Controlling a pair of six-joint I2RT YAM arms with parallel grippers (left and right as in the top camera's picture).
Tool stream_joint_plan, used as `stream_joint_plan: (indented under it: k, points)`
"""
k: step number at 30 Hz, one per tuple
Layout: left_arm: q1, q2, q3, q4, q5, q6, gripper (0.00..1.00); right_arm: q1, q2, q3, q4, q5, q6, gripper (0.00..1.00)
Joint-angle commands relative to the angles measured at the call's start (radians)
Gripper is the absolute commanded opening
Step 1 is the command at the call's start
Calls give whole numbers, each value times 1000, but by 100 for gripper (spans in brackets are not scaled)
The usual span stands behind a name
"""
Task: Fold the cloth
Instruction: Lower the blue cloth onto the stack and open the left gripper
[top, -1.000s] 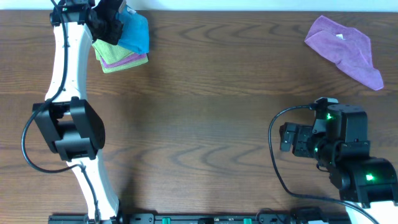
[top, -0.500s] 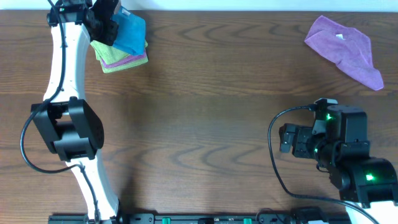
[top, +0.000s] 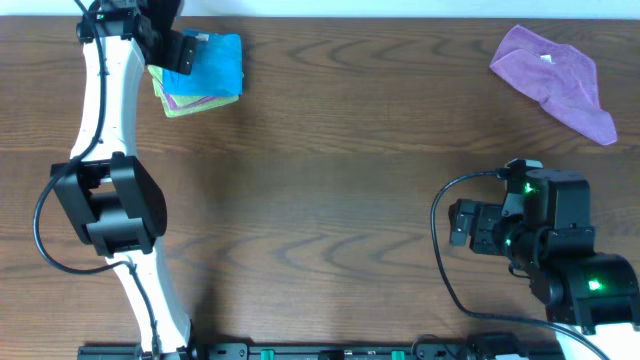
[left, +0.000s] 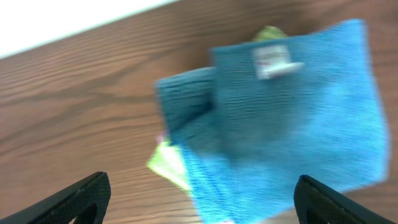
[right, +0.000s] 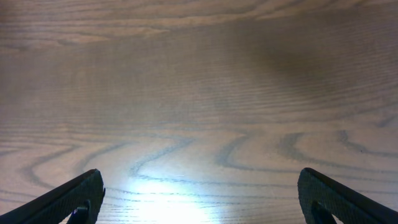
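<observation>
Overhead: folded sky-blue terry cloth (top: 212, 62) atop lime-green folded cloth (top: 187, 106); left gripper (left: 202, 196) released above it; right gripper (right: 199, 196) likewise released.

A crumpled purple cloth (top: 555, 75) lies on the wooden desk (top: 350, 180), well apart from the right jaws. A folded lime-green cloth (top: 195, 108) sits close ahead of the left jaws.

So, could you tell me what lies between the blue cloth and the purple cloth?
Nothing: in the overhead view, only bare table separates the blue cloth from the purple cloth.
</observation>
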Motion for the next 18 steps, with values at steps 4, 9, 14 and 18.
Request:
stream_joint_plan:
  k: [4, 9, 14, 18]
  points:
    - [8, 16, 17, 23, -150, -162, 95, -2, -4, -6, -3, -5, 14, 99]
    - [-1, -18, 18, 16, -37, -184, 89, -2, -4, -6, -3, -4, 13, 99]
    - [-20, -89, 18, -10, 14, -290, 6, -2, -4, -6, -4, -4, 13, 99]
    - [-34, -108, 17, -59, 18, -424, 6, -2, -4, -6, -5, -4, 13, 99]
